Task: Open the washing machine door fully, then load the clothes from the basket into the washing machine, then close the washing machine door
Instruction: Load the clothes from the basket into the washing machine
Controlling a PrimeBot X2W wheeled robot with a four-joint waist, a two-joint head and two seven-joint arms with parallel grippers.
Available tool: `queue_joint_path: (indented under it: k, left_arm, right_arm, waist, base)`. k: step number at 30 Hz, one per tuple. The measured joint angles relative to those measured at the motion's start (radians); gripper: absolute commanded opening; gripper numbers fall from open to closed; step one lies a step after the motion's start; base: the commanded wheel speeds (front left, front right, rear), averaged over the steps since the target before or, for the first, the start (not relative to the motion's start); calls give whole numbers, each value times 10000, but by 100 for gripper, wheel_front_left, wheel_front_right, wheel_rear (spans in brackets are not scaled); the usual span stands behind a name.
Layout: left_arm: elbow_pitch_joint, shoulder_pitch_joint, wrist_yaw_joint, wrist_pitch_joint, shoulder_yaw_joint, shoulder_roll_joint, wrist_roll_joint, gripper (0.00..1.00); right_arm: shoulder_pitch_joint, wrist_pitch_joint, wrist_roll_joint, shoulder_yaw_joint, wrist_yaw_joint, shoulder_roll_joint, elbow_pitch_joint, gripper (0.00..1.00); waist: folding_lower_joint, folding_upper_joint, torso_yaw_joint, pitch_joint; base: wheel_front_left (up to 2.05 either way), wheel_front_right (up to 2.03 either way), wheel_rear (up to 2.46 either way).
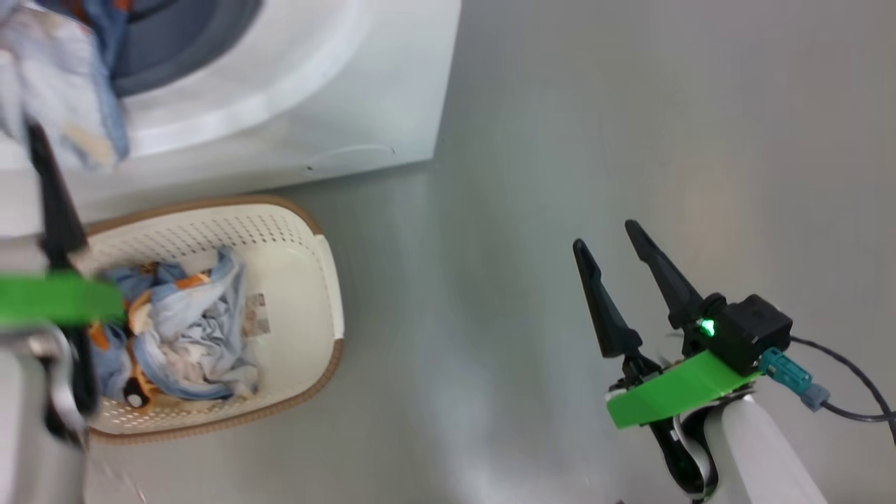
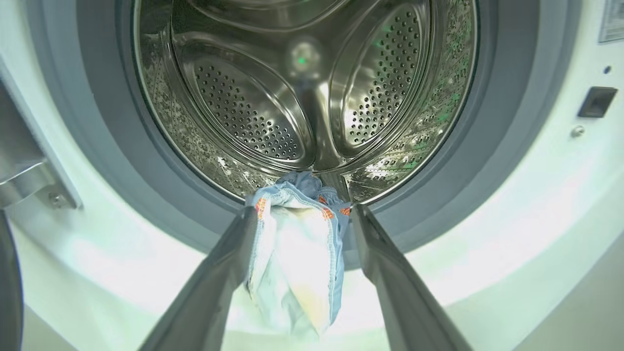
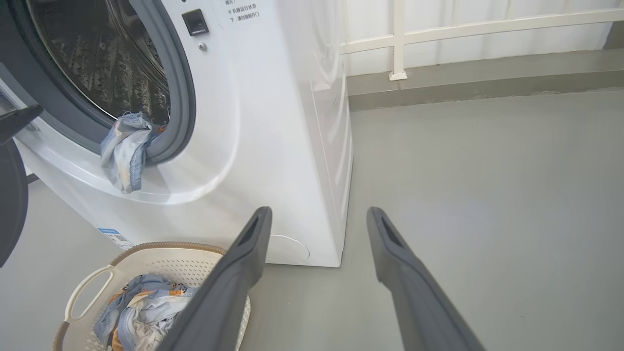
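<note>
One garment (image 3: 124,153) of the clothes is draped over the door seal (image 2: 492,146) at the bottom of the washing machine (image 3: 273,122) opening, partly inside the steel drum (image 2: 253,107) and partly hanging down the white front. The rest of the clothes (image 1: 182,329) are heaped in the basket (image 1: 297,294), which is set on the floor (image 1: 560,140) just beside the machine's front. The washing machine door (image 3: 10,204) is seen swung aside at the left edge of the right wrist view.

The left gripper (image 2: 304,209) is held before the drum mouth with its jaws spread wide; the hanging garment is framed between them but is not pinched. The right gripper (image 1: 605,234) is held over bare floor, well apart from the basket, its jaws likewise wide with nothing between them.

The fabric is judged to be light and limp, with no stiffness to push against, and it is likely to slide off the smooth seal if only nudged. A hold is best taken on the bunched fold at the seal lip, where several layers are gathered, rather than on the thin dangling hem, so that the whole piece can be carried into the drum. In the basket, the raised crumpled middle of the heap is judged the surest place to be pinched.
</note>
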Motion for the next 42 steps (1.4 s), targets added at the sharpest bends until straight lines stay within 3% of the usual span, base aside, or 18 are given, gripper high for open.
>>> queue_joint_path:
  k: [8, 18, 28, 42]
  left_arm:
    - [-1812, 2928, 650, 2, -190, -364, 196, 100]
    - [-2374, 4741, 895, 341, -928, -688, 245, 100]
    - [-2380, 5122, 911, 428, -1097, -763, 236, 100]
    - [-2276, 5112, 986, 489, -1191, -800, 136, 100]
  right_arm:
    - [433, 2, -219, -125, 0, 2, 221, 100]
    - [1003, 199, -449, -330, 0, 2, 295, 100]
    - [1375, 332, -451, -366, 0, 4, 182, 100]
    - [1391, 376, -451, -372, 0, 4, 6, 100]
  waist:
    - [0, 0, 354, -798]
    - [0, 0, 766, -1882]
    - [-1, 0, 1000, -2439]
    - [0, 0, 1054, -2381]
  base:
    - [0, 0, 0]
    - [0, 0, 0]
    - [0, 0, 0]
    - [0, 0, 0]
